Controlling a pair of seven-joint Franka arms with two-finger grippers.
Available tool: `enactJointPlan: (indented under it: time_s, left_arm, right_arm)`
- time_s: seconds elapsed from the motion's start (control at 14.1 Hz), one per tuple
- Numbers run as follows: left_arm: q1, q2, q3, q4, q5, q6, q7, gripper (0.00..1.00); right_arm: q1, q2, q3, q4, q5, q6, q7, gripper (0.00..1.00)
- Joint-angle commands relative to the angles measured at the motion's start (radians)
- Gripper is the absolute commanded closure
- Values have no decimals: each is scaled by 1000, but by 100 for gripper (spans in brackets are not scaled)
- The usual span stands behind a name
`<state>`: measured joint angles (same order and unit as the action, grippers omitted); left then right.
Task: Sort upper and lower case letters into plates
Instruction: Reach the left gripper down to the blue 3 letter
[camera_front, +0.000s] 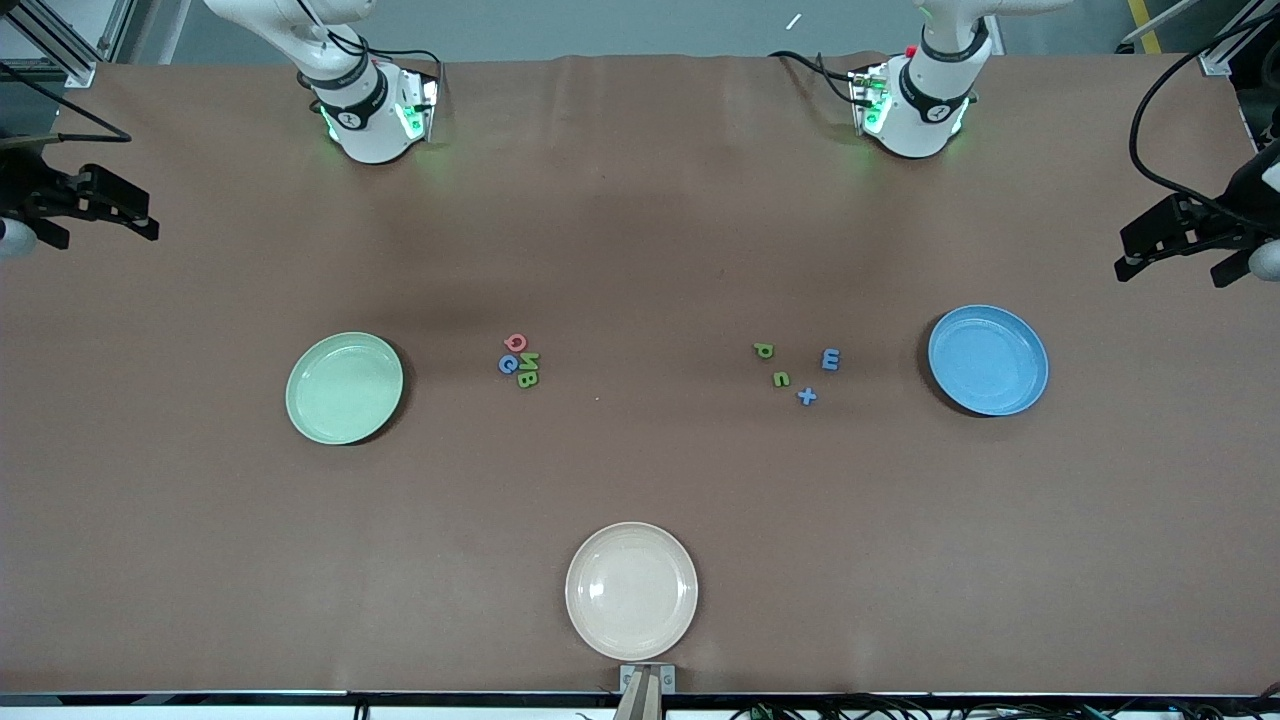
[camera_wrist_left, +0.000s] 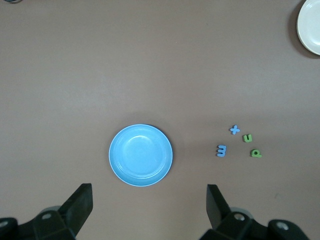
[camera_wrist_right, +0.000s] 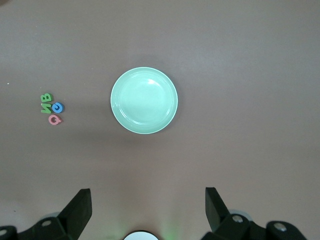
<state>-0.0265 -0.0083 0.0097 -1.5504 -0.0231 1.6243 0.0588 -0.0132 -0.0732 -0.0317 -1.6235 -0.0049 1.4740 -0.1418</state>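
- Brown covering is spreading across the whole table (camera_front: 640, 250) on my screen, with both arm bases standing along its top edge.
- At the front view's edge toward the right arm's end, I am seeing the right gripper (camera_front: 95, 205) hanging above the table, partly cut off by the frame; in its wrist view its two black fingers (camera_wrist_right: 77, 207) are standing wide apart with nothing between them.
- I am watching the pale green plate (camera_front: 344, 387) lying bare toward the right arm's end.
- Beside it, toward the table's middle, four letters are clustering tight: a red piece (camera_front: 515, 343), a blue piece (camera_front: 509, 364), and two green pieces (camera_front: 528, 370) touching each other. I am struggling to read them for certain.
- Nearest the front camera, a cream-white plate (camera_front: 631, 590) is sitting at mid-table.
- Four more letters are lying loosely apart: a green p (camera_front: 764, 350), a small green piece (camera_front: 781, 379), a blue cross shape (camera_front: 807, 396) and a blue m (camera_front: 830, 359).
- I am seeing the blue plate (camera_front: 988, 359) lying bare toward the left arm's end.
- The left gripper (camera_front: 1185, 238) is hanging over the table's edge, half cut off; its fingers (camera_wrist_left: 80, 205) are spread wide and holding nothing.
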Motion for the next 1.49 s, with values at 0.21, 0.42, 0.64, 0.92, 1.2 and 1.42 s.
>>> enactJointPlan:
  time_s: [0.21,0.42,0.64,0.92,1.2,1.42]
  left_arm:
    - [11,-4,0,7,-29,2,9,0]
    - [5,1,1,1,-51,-4,-8,0]
    - [-6,34,-5,-8,-54,-47,-10,0]
    - [-29,129,-109,-26,-49,-20,-182,0]
    - [-30,139,-215,-209,-38,207,-359,0]
    - [-32,160,-264,-345,4,377,-437,0]
  right_arm:
    - [28,-36,-31,-41,14,15,-1,0]
    - [21,-36,-33,-41,14,15,-1,0]
    - [19,-36,-31,-41,14,14,-1,0]
    - [19,-34,-31,-41,19,18,1,0]
    - [9,-36,-34,-39,56,29,11,0]
    - [-4,-34,-34,-36,56,32,11,0]
